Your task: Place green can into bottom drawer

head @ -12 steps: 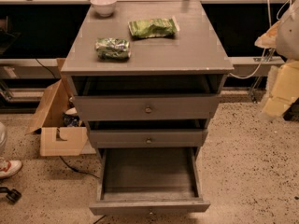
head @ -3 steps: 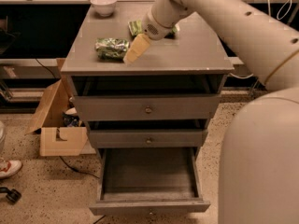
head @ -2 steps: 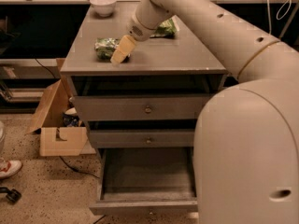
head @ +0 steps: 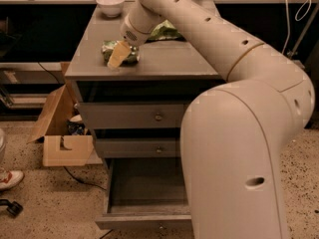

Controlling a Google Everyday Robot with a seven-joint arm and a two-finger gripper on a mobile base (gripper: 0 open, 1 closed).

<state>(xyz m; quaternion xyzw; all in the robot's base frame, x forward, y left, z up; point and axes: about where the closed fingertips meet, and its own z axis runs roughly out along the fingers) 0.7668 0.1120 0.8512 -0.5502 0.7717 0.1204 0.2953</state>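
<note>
Grey bench [head: 169, 59] top: green can [head: 105, 49] lies near its left front corner, with the gripper [head: 117, 56] set over it; its grip cannot be told. Step judged: pickup. Next: secure, lift, lower into the open bottom drawer [head: 142, 185].

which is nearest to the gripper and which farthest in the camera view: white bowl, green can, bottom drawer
The gripper is over the front left of the cabinet top.
1. green can, right at the gripper.
2. white bowl, back left corner of the top.
3. bottom drawer, open, lowest down.
</note>
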